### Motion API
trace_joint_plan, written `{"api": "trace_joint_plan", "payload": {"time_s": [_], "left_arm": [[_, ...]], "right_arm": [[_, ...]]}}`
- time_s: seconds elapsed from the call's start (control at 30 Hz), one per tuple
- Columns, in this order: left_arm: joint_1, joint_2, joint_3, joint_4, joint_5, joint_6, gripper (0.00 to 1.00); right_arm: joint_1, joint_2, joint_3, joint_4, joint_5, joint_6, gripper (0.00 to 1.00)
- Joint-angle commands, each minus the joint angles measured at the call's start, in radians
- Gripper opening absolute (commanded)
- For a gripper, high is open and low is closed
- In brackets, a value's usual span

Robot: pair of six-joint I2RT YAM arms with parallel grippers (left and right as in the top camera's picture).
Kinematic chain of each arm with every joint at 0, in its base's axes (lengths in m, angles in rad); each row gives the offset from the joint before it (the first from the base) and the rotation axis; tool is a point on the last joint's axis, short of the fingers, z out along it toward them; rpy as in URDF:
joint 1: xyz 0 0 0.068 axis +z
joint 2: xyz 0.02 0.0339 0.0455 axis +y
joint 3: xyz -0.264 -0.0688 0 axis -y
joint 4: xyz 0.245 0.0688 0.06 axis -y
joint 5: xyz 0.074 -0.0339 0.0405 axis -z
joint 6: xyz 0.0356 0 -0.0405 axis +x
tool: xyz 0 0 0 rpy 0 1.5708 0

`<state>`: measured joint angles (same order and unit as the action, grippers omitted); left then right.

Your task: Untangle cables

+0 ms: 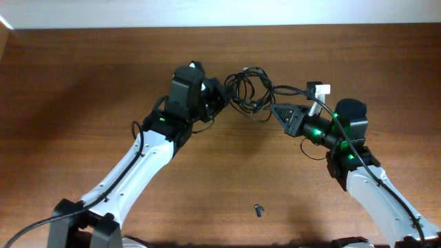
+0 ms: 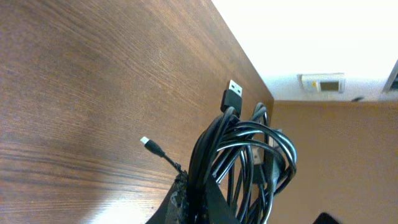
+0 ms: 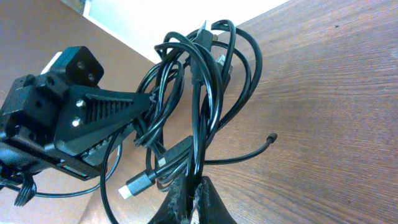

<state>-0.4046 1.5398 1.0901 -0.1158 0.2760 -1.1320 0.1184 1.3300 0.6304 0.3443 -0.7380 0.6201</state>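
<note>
A tangled bundle of black cables (image 1: 248, 89) hangs between my two grippers above the back middle of the table. My left gripper (image 1: 222, 95) is shut on the bundle's left side; in the left wrist view the cable loops (image 2: 245, 162) rise from its jaws (image 2: 196, 199), with a USB-A plug (image 2: 232, 94) and a small plug (image 2: 148, 143) sticking out. My right gripper (image 1: 275, 110) is shut on the bundle's right side; the right wrist view shows strands (image 3: 199, 93) pinched in its jaws (image 3: 194, 186), a USB plug (image 3: 140, 182) dangling, and a thin loose end (image 3: 271, 136).
A white mount sits on the right arm's wrist, the arm's own cable running beside it. A small dark piece (image 1: 259, 209) lies on the wooden table (image 1: 69, 96) near the front. The left gripper's body (image 3: 68, 118) is close to the bundle.
</note>
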Motion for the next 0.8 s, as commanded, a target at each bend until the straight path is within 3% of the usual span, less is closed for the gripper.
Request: {"api": "trace_joint_plan", "payload": {"time_s": [0.0, 0.17, 0.33, 0.47, 0.53, 0.7, 0.77], "left_arm": [[0.014, -0.020, 0.008, 0.006, -0.140, -0.097, 0.00], [0.014, -0.020, 0.008, -0.061, -0.224, -0.123, 0.00], [0.014, -0.020, 0.008, -0.086, -0.284, -0.270, 0.00], [0.014, -0.020, 0.008, -0.061, -0.280, -0.269, 0.00], [0.014, -0.019, 0.008, -0.115, -0.286, -0.270, 0.00], [0.014, -0.018, 0.008, -0.052, -0.333, -0.270, 0.00], [0.014, -0.018, 0.008, -0.143, -0.318, -0.269, 0.00]], "right_arm": [[0.007, 0.002, 0.010, 0.011, -0.046, -0.014, 0.04], [0.007, 0.002, 0.010, 0.088, -0.125, -0.014, 0.04], [0.007, 0.002, 0.010, 0.090, -0.146, -0.041, 0.04], [0.007, 0.002, 0.010, 0.101, -0.163, -0.046, 0.04], [0.007, 0.002, 0.010, 0.171, -0.264, -0.092, 0.04], [0.006, 0.002, 0.010, 0.210, -0.354, -0.153, 0.04], [0.006, 0.002, 0.010, 0.222, -0.351, -0.153, 0.04]]}}
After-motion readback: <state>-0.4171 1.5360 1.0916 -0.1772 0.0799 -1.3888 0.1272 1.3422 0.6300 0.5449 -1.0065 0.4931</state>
